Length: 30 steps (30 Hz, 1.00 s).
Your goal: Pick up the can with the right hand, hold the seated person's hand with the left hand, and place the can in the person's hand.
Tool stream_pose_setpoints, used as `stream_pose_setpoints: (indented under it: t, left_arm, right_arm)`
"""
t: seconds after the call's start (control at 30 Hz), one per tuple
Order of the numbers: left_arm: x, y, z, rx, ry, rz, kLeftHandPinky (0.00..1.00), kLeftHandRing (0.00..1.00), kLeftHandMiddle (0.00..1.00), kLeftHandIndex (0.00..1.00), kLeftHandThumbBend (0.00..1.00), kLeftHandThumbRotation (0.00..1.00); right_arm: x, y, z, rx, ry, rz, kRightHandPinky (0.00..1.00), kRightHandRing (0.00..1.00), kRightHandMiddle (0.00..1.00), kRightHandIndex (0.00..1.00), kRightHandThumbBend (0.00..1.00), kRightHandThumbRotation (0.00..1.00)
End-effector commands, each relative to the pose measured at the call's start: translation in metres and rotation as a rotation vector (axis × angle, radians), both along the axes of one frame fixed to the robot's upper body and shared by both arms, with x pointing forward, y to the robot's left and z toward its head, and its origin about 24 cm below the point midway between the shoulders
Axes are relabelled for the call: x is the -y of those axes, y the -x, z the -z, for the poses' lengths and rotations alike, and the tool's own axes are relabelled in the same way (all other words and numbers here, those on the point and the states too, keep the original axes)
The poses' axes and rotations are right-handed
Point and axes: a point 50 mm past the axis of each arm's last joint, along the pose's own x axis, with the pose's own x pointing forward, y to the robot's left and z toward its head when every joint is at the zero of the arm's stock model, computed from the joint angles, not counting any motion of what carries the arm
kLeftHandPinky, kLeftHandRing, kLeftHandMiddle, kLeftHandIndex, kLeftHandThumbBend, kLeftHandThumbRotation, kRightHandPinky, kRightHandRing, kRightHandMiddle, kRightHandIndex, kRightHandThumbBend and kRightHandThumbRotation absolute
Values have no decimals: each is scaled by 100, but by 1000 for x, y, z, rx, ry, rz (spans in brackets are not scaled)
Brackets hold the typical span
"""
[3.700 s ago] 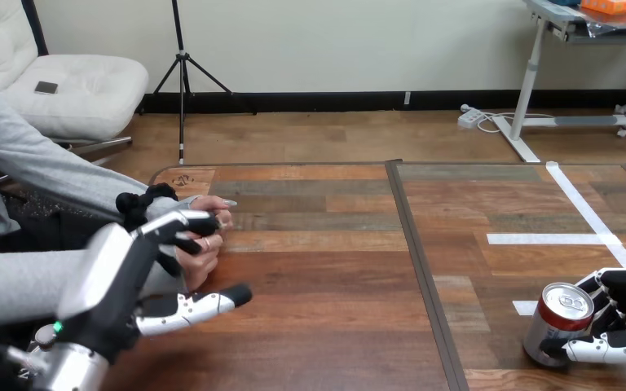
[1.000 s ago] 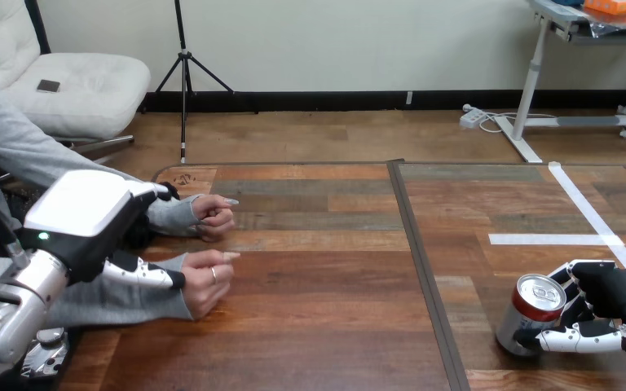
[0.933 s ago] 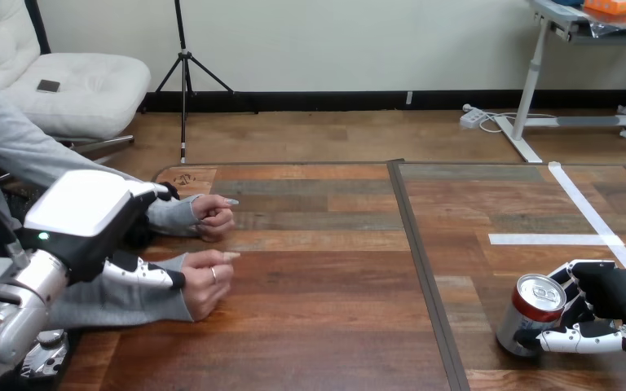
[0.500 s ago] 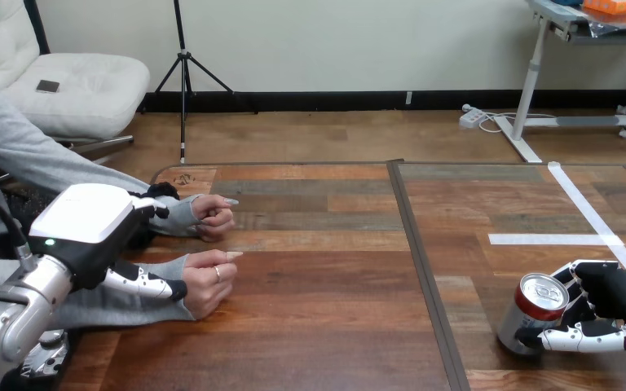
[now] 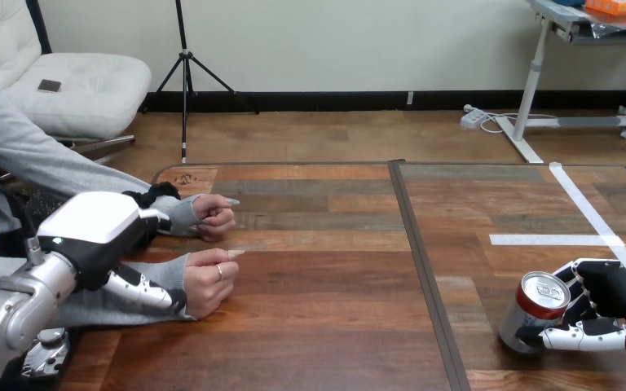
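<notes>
A silver can with a red top band stands tilted on the table at the right front. My right hand is shut on it, fingers curled behind it and the thumb across its lower front. At the left, the person's two hands rest as loose fists on the table, the nearer one in front of the farther one. My left hand, white shell up, sits over the grey-sleeved wrist of the nearer hand. Its fingers are open, not closed on that wrist.
A dark seam runs front to back down the middle of the wooden table. White tape strips mark the right half, just beyond the can. The table's far edge lies behind the person's hands.
My left hand has sunk lower and nearer, settling over the person's nearer wrist. The can in my right hand has shifted slightly left. The person's nearer hand has moved toward the front, away from the other.
</notes>
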Motion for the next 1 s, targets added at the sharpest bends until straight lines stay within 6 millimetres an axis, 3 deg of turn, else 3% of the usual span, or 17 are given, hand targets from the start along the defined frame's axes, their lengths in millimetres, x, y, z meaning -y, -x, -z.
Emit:
stream_pose_setpoints:
  t: [0.0, 0.3, 0.97]
  left_arm:
    - [5, -11, -10, -23, 27, 4, 82, 83, 84, 83, 100, 56]
    - [3, -10, -12, -104, 111, -29, 81, 85, 85, 83, 100, 49]
    - [-2, -9, -13, -144, 66, -65, 74, 83, 85, 83, 100, 42]
  right_arm:
    - [-3, -20, -29, 152, 5, -22, 20, 24, 32, 42, 83, 0]
    - [-4, -20, -30, 156, 5, -22, 23, 28, 35, 43, 81, 0]
    - [-4, -21, -31, 156, -8, -28, 28, 31, 37, 44, 79, 0]
